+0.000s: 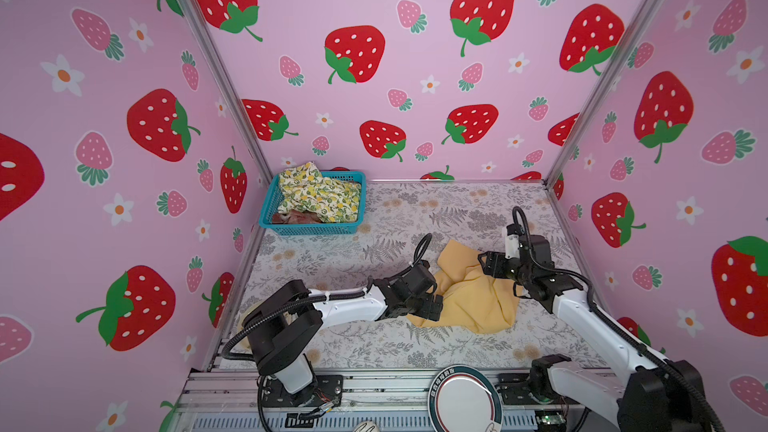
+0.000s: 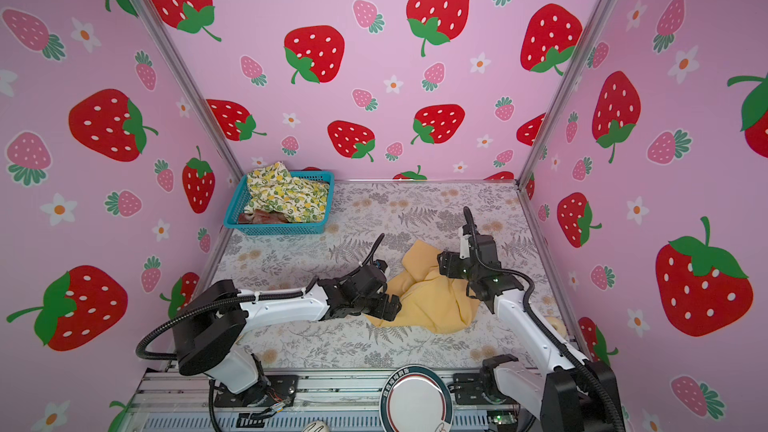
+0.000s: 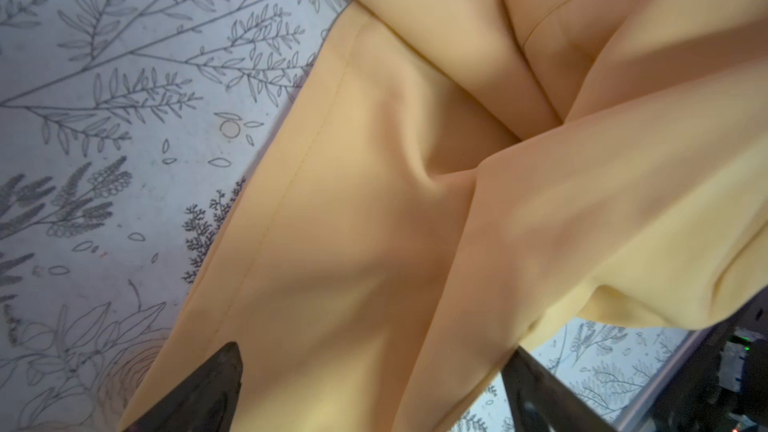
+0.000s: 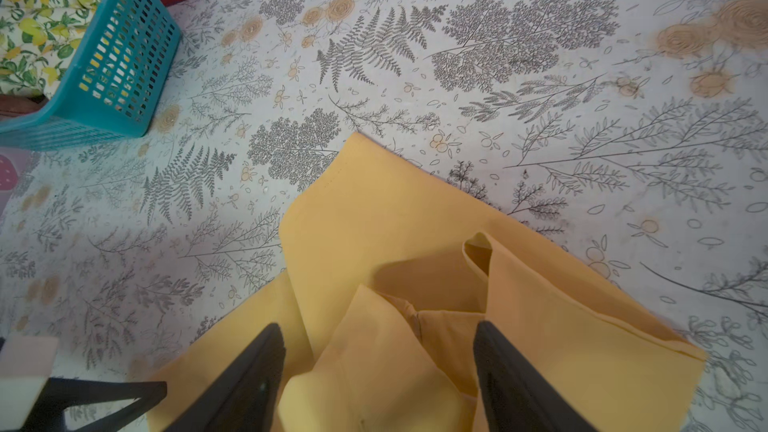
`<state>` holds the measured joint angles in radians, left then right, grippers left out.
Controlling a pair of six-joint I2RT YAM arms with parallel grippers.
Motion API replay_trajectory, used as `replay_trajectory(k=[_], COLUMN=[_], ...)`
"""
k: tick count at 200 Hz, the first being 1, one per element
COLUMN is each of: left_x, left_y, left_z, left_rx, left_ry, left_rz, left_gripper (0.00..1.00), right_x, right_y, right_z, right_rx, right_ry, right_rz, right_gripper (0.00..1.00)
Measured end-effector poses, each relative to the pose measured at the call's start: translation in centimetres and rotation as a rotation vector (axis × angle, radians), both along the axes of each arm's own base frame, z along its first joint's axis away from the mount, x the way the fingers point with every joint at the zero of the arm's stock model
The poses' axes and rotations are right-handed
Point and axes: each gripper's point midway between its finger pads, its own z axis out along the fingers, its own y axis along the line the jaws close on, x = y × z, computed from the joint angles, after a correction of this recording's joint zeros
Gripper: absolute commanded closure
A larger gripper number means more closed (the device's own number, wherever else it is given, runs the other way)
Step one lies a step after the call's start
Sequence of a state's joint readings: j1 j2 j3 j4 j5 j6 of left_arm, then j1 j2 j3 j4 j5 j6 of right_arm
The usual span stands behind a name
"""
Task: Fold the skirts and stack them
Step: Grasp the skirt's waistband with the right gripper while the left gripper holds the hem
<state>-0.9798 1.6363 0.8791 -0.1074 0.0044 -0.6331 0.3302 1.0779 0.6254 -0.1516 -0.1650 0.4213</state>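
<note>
The mustard skirt is seen crumpled mid-tabletop, between the two arms. The lemon skirt and plaid skirt are seen in the teal basket at the far left corner, lemon on top. The left gripper is set at the mustard skirt's near-left edge w/ its fingers spread wide over a hemmed panel, nothing held. The right gripper is placed at the far-right side, its fingers apart in the air above the bunched cloth — no pinch is seen yet.

Risks, as judged:
- Several layers are bunched below the right fingers, so more than one could be caught & the skirt lifted as a wad, not spread.
- The left fingers are set over flat cloth inside the hem — the edge may be missed, or the cloth merely shoved along the tabletop.
- If only one side is gripped and pulled, creases would probably be tightened, i.e. no clean fold.
</note>
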Motion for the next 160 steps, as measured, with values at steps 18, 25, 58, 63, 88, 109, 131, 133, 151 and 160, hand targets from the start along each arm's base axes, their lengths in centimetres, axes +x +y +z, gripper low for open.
replay_trajectory(k=[18,25,58,63,88,109,131,133,151,160], left_x=[0.0,0.0,0.6,0.7,1.1,1.0,1.0,1.0,1.3,1.5], left_y=[0.5,0.7,1.5,1.7,3.0,4.3,5.1,5.2,5.4,5.5], left_z=[0.2,0.4,1.0,0.9,0.1,-0.7,-0.8,-0.8,-0.2,0.1], left_rx=[0.002,0.002,-0.001,0.003,0.019,0.041,0.051,0.050,0.036,0.030], left_ry=[-0.012,-0.018,-0.036,-0.036,-0.024,-0.008,0.000,0.000,-0.008,-0.014], left_rz=[0.011,0.017,0.062,0.070,0.116,0.143,0.169,0.170,0.187,0.196], left_gripper=[0.01,0.01,0.01,0.01,0.01,0.01,0.01,0.01,0.01,0.02], right_x=[-0.4,-0.5,-1.2,-1.2,-1.4,-1.3,-1.4,-1.4,-1.5,-1.5], right_y=[0.3,0.4,0.8,0.8,0.7,0.3,-0.3,-0.3,-0.5,-0.5], right_z=[-0.3,-0.5,-1.3,-1.4,-2.0,-2.6,-3.4,-3.4,-3.9,-4.2], right_rx=[0.000,0.000,-0.005,-0.006,-0.020,-0.044,-0.075,-0.078,-0.090,-0.099], right_ry=[0.011,0.015,0.035,0.038,0.056,0.069,0.091,0.092,0.110,0.117], right_rz=[0.014,0.019,0.036,0.038,0.034,0.014,-0.008,-0.010,-0.019,-0.011], right_gripper=[0.29,0.29,0.30,0.30,0.30,0.30,0.30,0.30,0.43,0.51])
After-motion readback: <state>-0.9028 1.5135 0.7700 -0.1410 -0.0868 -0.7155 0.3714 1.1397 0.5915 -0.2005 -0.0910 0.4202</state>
